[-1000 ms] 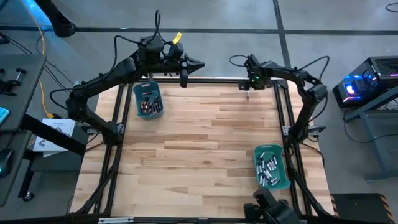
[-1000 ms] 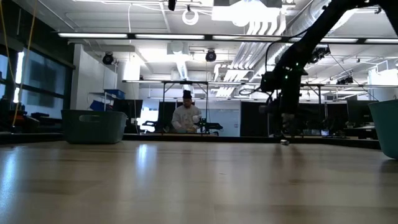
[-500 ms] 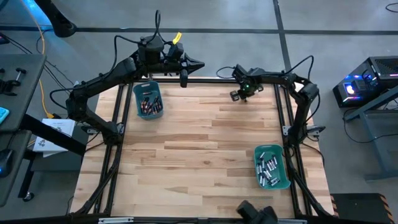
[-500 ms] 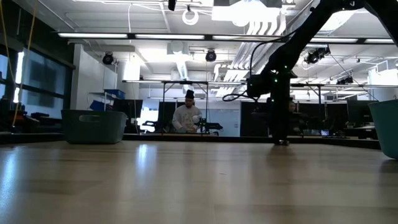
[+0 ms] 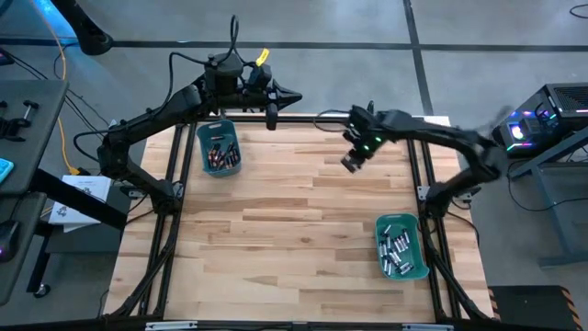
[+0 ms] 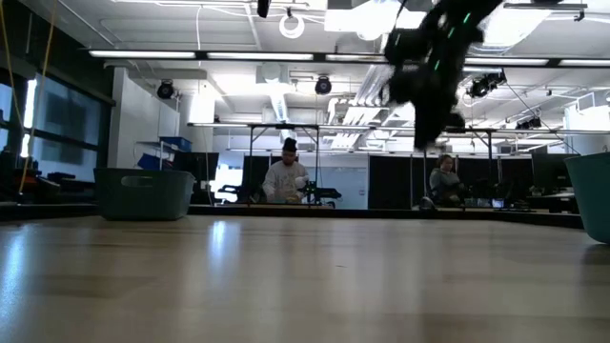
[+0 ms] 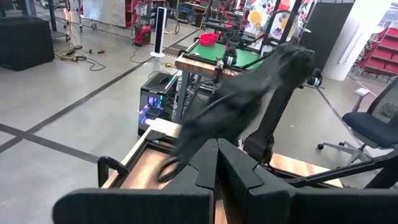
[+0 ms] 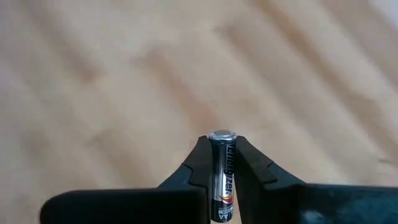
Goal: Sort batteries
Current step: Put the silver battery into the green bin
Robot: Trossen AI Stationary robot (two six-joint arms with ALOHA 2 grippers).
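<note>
Two teal bins already carry cells: the far-left bin [image 5: 219, 147] holds the dark, copper-marked batteries [image 5: 220, 154], and the near-right bin [image 5: 402, 245], diagonally across the wooden table [image 5: 276, 230] from it, holds the silvery-grey batteries [image 5: 395, 250]. No loose cell shows on the boards between them in the overhead view, so the sorting looks nearly finished, with one cell in transit. That cell is a silver-and-black AA battery [image 8: 222, 177], clamped lengthwise between the fingers of the right gripper [image 5: 352, 162], its metal end cap poking out past the fingertips. The right gripper hangs above the table's far half, to the right of the far-left bin and well apart from it, and closer to the near-right bin; the low view shows it lifted clear of the surface. The left gripper [image 5: 273, 118] waits at the table's far edge, just right of the far-left bin, with its fingers pressed together on nothing. Judging by its silvery casing, the carried battery probably belongs with the grey cells in the near-right bin, so what remains is one carry toward that corner and a drop.
</note>
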